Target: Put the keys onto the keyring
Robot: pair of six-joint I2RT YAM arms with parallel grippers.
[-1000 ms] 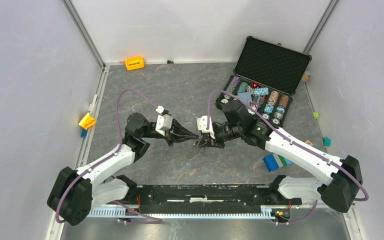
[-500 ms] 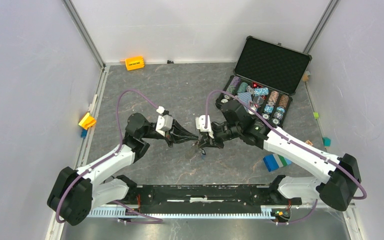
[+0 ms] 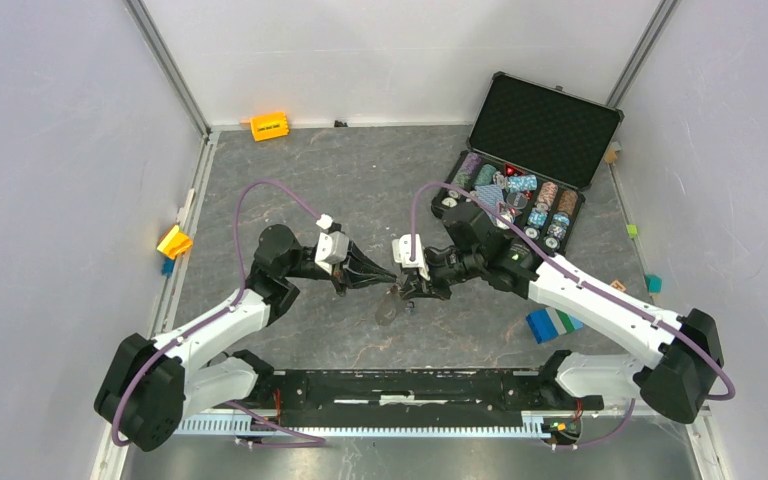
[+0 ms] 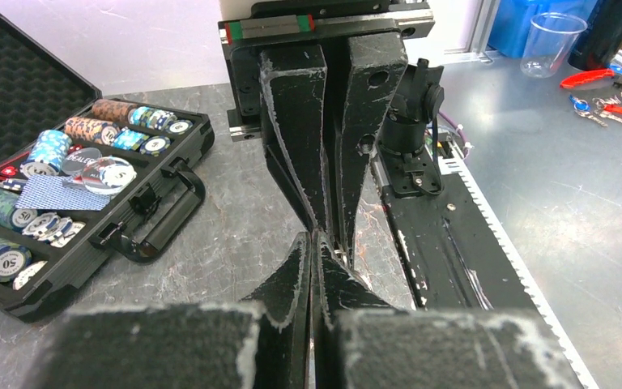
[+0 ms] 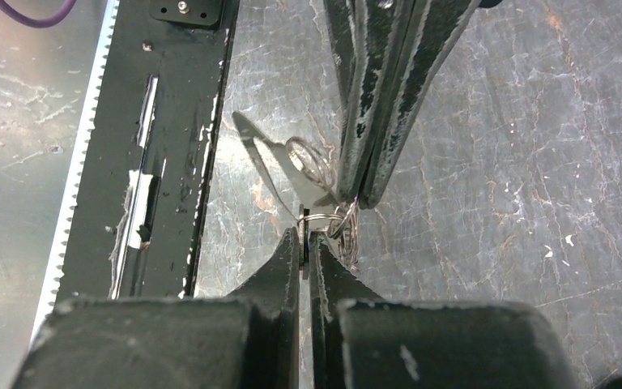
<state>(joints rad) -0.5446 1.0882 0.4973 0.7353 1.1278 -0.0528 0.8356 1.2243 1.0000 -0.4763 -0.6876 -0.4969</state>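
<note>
My two grippers meet tip to tip above the middle of the table. The left gripper (image 3: 384, 273) (image 4: 316, 243) is shut; in the right wrist view its tips (image 5: 356, 197) pinch a thin wire ring. The right gripper (image 3: 404, 284) (image 5: 306, 237) is shut on a small thin dark flat piece with a wire loop through it, probably a key. The keyring (image 3: 388, 308), a flat grey-beige piece, hangs under the tips; it also shows in the right wrist view (image 5: 269, 158). The keys' blue and black heads do not show clearly.
An open black case (image 3: 516, 190) of poker chips stands at the back right. An orange block (image 3: 269, 126) lies at the back wall, a yellow piece (image 3: 173, 241) at the left edge, and a blue-green block (image 3: 550, 324) near the right arm. The black base rail (image 3: 410, 385) runs along the front.
Both grippers stay joined at the tips. The left gripper has edged a little down, and the grey-beige piece now hangs slightly lower and more in view.
</note>
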